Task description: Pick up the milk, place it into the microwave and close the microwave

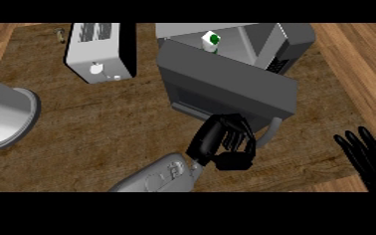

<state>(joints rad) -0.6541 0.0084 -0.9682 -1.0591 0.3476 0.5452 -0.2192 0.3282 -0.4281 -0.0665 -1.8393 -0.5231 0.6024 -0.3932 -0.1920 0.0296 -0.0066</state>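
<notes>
L forearm [158, 176] comes in from the lower edge, just left of centre, grey, angled up & to the right. At its end the L hand [220, 144], black, sits against the near bottom edge of the microwave door [228, 82]. Can't tell if this hand is released or clenched; it overlaps the door's edge & its shape is unclear there. A thin light-grey handle [274, 129] curves down from the door's lower right corner, just right of the hand.

R hand [358, 149] shows at the right edge, well apart from the microwave, fingers straight & pointing up, released, holding nothing, resting.

Door is dark grey & stands partly open, slanting across the front of the microwave [290, 40], w/ the cavity in sight above the door's top edge. Milk [211, 41] is inside the cavity: white carton w/ a green mark, upright, toward the left side of the opening, lower part hidden behind the door. No hand touches it.

Left of the microwave, w/ a strip of bare counter [110, 124] btwn them, stands a white toaster [95, 52] w/ slots on top & a black right side. At the far left edge a round grey metal vessel [15, 112] is cut off by the frame. Counter top is brown wood grain, w/ a paler wood strip along the right side.
</notes>
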